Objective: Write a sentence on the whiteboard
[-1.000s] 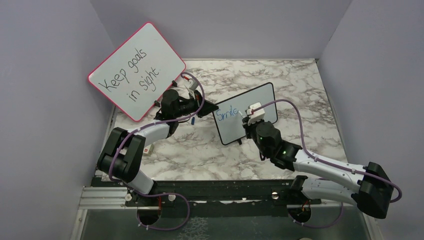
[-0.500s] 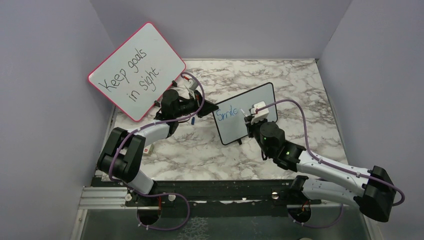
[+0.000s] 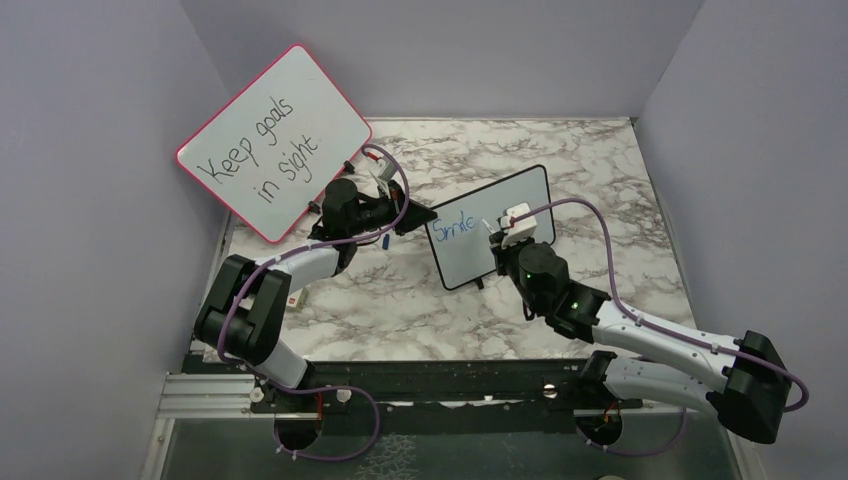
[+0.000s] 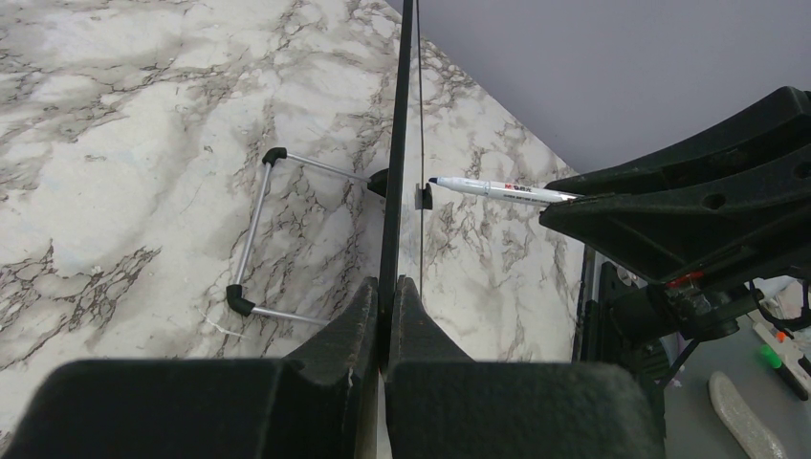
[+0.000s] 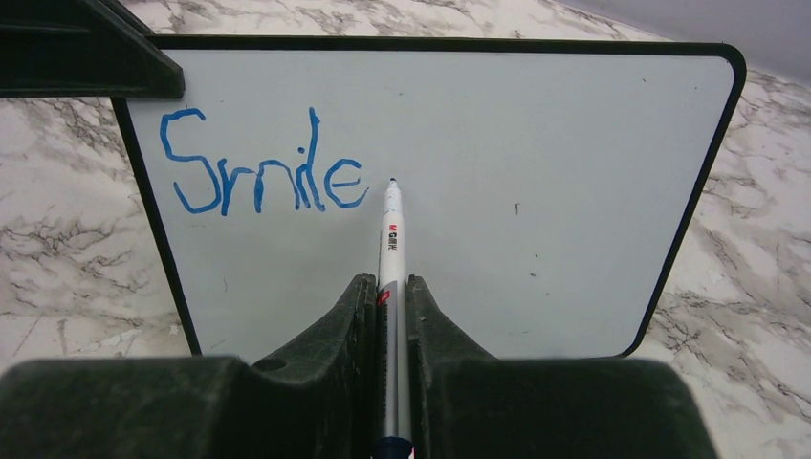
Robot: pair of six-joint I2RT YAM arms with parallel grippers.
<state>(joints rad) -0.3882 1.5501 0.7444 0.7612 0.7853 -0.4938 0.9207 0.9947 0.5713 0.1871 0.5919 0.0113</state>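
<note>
Off to the far left of the left gripper (image 3: 420,219), a large red-framed white board (image 3: 275,140) with black handwriting leans against the wall. The left gripper's jaws are pressed together on the left edge of the small rectangular whiteboard (image 3: 465,260) with its thin black frame and rounded corners, holding it upright on the grey-veined marble tabletop (image 3: 600,170). The left wrist view shows the board edge-on, rising straight from between the black fingers (image 4: 359,325), with a thin wire stand (image 4: 251,234) on the table to its left.

Directly ahead of the right gripper (image 5: 390,306), the whiteboard's (image 5: 555,191) face is pale and mostly bare. The blue handwritten word "Smile" (image 5: 263,175) sits in its upper left, ahead and to the left of the gripper.

The right gripper is clamped on a slim silver-barrelled marker (image 5: 391,249) that points forward between its fingers. The marker's tip lies just right of the final "e"; whether it touches the surface cannot be told.
</note>
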